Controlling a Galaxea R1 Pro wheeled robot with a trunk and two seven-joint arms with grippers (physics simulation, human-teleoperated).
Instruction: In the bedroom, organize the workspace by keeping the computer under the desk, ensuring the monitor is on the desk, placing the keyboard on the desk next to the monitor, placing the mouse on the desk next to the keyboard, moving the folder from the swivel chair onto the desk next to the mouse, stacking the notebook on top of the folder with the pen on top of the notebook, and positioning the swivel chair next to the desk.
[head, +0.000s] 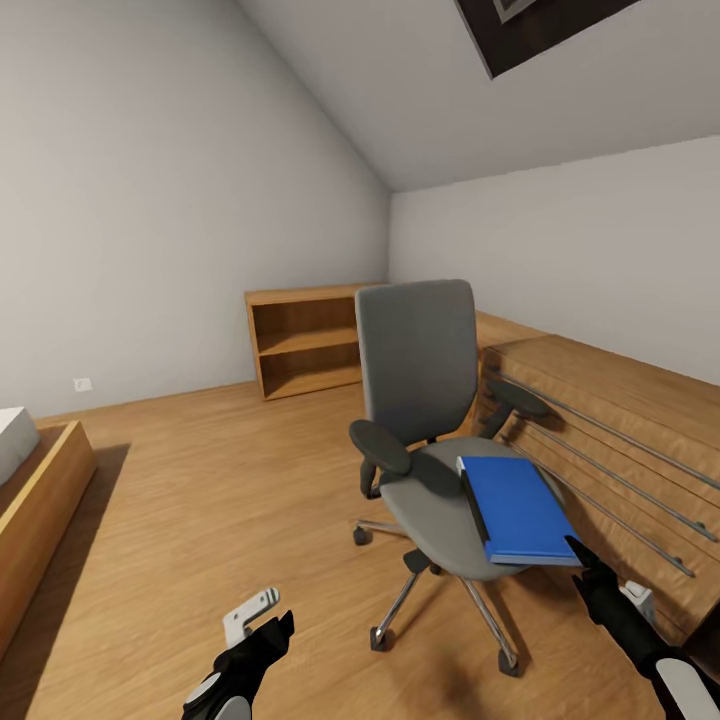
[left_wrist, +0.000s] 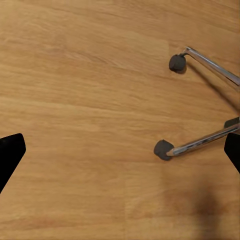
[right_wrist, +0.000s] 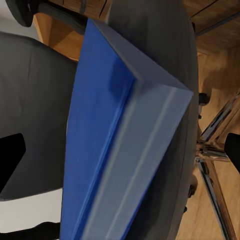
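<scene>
The folder (head: 520, 508) lies on the swivel chair (head: 425, 400), at the seat's front right edge. The right gripper (head: 583, 562) hovers just beside its near corner, jaws spread and empty; the left gripper (head: 262, 635) hangs released over the floor. Moving the folder looks not yet done.

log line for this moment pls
phase: reaching for folder | folder: on swivel chair seat | right gripper: open, at folder corner | left gripper: open, idle
</scene>
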